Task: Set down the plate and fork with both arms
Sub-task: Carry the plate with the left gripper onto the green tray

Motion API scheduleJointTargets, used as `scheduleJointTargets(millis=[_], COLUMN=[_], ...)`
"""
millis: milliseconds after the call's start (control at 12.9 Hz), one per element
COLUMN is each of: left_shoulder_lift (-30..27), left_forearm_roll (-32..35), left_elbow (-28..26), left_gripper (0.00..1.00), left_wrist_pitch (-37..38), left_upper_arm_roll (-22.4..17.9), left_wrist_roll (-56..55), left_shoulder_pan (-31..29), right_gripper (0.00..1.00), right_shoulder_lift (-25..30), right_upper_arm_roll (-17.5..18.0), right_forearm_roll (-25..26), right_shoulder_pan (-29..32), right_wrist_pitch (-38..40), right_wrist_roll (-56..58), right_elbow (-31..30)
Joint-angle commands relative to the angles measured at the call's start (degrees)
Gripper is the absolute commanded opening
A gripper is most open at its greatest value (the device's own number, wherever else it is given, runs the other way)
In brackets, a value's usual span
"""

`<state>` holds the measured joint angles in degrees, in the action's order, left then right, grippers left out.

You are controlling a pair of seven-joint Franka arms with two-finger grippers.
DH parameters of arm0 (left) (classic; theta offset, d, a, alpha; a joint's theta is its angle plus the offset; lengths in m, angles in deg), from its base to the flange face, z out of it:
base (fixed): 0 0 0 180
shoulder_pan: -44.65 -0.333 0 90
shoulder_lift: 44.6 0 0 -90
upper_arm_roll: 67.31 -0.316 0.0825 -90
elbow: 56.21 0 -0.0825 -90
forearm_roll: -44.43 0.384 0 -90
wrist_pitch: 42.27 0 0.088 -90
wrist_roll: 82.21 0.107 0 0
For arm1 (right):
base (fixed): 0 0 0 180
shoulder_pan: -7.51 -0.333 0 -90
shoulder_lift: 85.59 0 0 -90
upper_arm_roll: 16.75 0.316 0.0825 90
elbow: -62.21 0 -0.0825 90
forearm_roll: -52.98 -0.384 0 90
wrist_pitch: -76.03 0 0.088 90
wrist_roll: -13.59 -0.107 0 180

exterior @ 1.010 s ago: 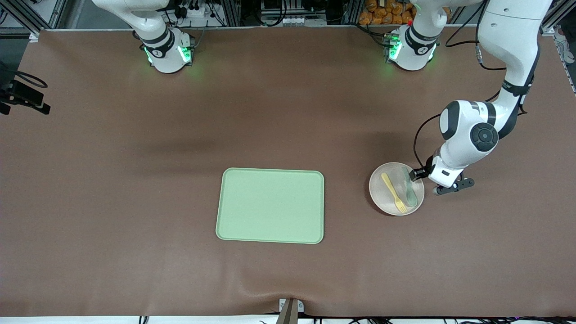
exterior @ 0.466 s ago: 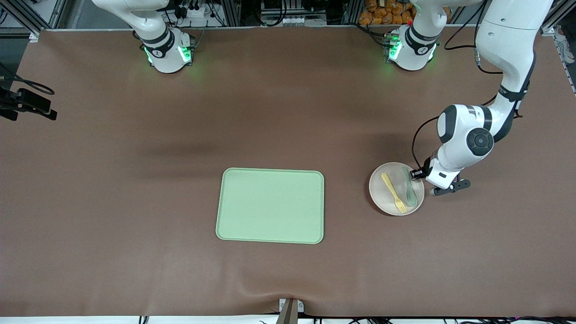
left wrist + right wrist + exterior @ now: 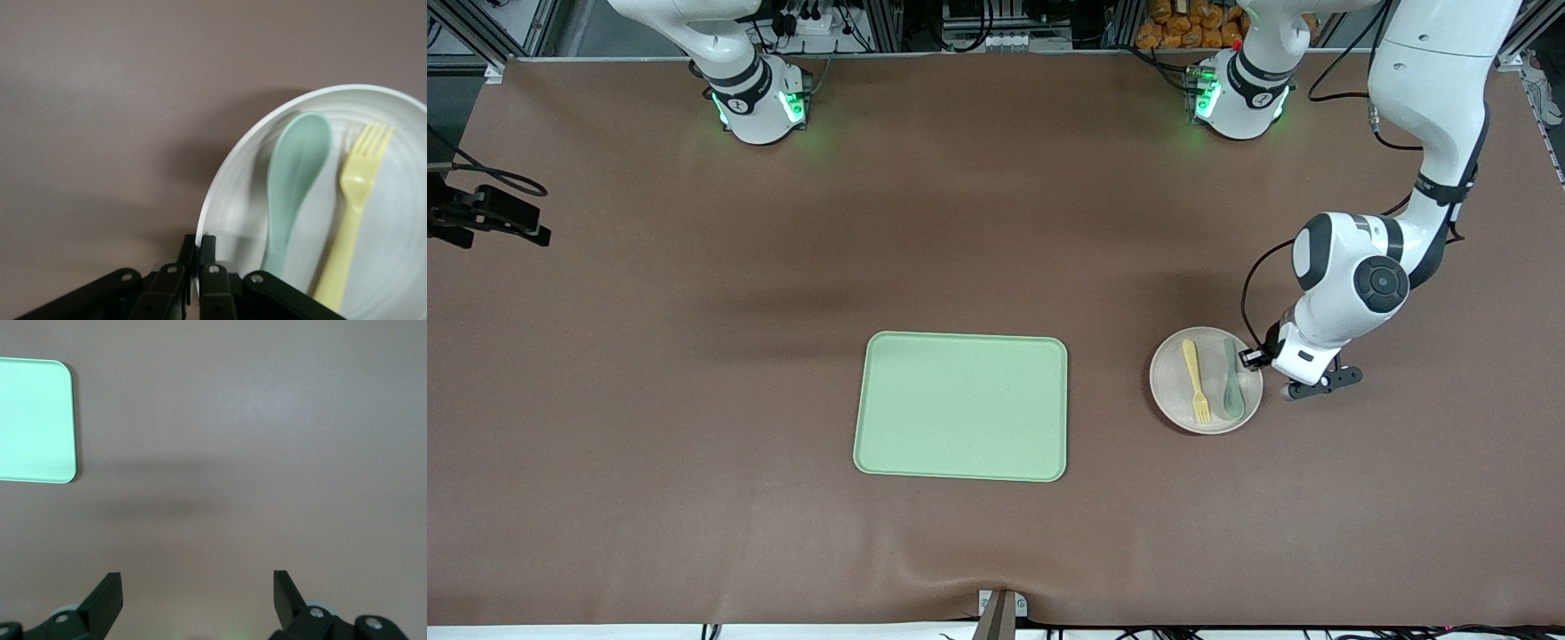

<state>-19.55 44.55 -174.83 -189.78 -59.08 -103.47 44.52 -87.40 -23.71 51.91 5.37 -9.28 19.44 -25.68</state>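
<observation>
Three camera views of one brown table (image 3: 694, 373).

The front camera sits high, facing both robot bases, taking in the whole tabletop. The left wrist camera looks down from very close at the plate (image 3: 387, 220), also seen in the front view (image 3: 1174, 391). The right wrist camera looks down from higher, sharing the green tray's (image 3: 33, 420) corner with the front view (image 3: 960, 406).

The right gripper (image 3: 197, 603) is hanging over the bare brown tabletop (image 3: 267, 440), its two black fingers (image 3: 107, 600) standing wide apart with nothing between them. A corner of the light green tray (image 3: 33, 420) is showing well clear of the gripper, lying flat on the tabletop. A soft dark shadow (image 3: 167, 487) is falling across the tabletop just beside the tray's corner.
</observation>
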Motion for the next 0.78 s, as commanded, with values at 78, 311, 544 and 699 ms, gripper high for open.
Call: scheduleJointTargets(millis=[78,311,544,699], left_shoulder_lift=[-0.4,1.8,8.5,12.8], left_forearm_roll=[-4.5,-6.8,-7.5,-6.9], left_elbow=[6.5,12.9,21.4,26.1], left_gripper=[0.00,0.00,0.00,0.00], left_wrist_pitch=[-0.1,0.3,0.5,1.2], left_upper_arm_roll=[5.1,9.0,10.8,10.3], left_wrist_roll=[-1.7,-2.9,-6.1,-12.1], left_shoulder_pan=[0.3,1.1,6.5,11.2], right_gripper=[1.00,1.00,1.00,1.00], right_shoulder_lift=[-0.7,-2.4,-4.9,-6.3], right_upper_arm_roll=[0.0,-0.1,0.0,0.0], right_forearm_roll=[-0.5,-0.5,-0.5,-0.6], right_shoulder_pan=[-1.1,-2.5,-3.7,-4.3], right_wrist_pitch=[0.2,0.0,-0.6,-1.0], right_wrist_roll=[-0.5,-0.6,-0.7,-0.3], right_elbow=[0.4,0.4,0.4,0.4])
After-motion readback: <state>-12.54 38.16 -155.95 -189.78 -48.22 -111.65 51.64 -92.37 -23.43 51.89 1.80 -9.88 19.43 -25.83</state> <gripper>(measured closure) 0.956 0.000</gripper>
